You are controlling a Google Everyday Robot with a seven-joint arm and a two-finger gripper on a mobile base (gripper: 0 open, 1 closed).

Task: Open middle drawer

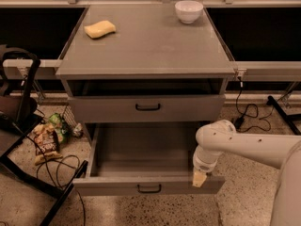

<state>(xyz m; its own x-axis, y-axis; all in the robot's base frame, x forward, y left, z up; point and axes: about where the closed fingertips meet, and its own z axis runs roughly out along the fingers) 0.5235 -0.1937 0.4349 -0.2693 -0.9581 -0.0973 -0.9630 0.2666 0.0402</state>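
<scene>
Hanging at 4 o'clock, the gripper (199, 178) seems to touch the right front rim of the middle drawer (143, 158), pulled out at 6 o'clock; its grip cannot be told.

Pulled-out middle drawer (141, 149) — claw (199, 178) at its front right corner; upper drawer (108, 109) shut; sponge (99, 29), bowl (188, 11) on worktop (146, 48).

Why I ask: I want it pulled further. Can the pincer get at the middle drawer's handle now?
Probably yes: the pincer sits at the front rim of the middle drawer, and its black handle lies along that front with nothing between.
</scene>
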